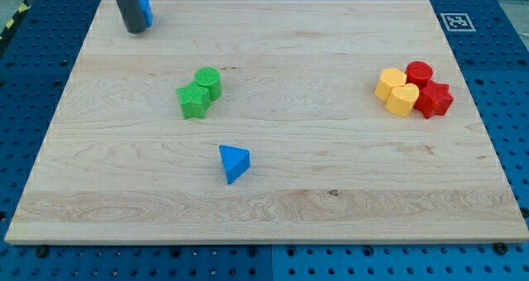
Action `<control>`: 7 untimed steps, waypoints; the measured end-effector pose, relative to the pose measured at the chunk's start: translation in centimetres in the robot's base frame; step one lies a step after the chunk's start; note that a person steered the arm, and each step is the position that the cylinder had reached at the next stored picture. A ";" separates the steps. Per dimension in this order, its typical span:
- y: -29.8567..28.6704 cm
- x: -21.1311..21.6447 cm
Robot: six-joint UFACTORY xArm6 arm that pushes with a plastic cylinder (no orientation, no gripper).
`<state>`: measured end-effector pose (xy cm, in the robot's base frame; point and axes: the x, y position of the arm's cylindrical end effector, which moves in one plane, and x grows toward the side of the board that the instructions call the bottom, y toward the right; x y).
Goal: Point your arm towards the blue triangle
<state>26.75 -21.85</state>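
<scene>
The blue triangle (233,163) lies on the wooden board (273,215), a little left of centre toward the view's bottom. My tip (135,30) is at the board's top left corner, far from the triangle, up and to the left of it. A second blue block (146,12) sits right against the rod's right side, partly hidden by it; its shape cannot be made out.
A green cylinder (208,83) and a green star-like block (194,100) touch each other left of centre. At the right, two yellow blocks (396,92) and two red blocks (429,89) form a tight cluster. A black-and-white marker (456,21) is at the top right corner.
</scene>
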 end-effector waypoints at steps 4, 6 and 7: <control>4.1 3.8; 8.5 4.1; 11.5 4.1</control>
<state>30.90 -10.36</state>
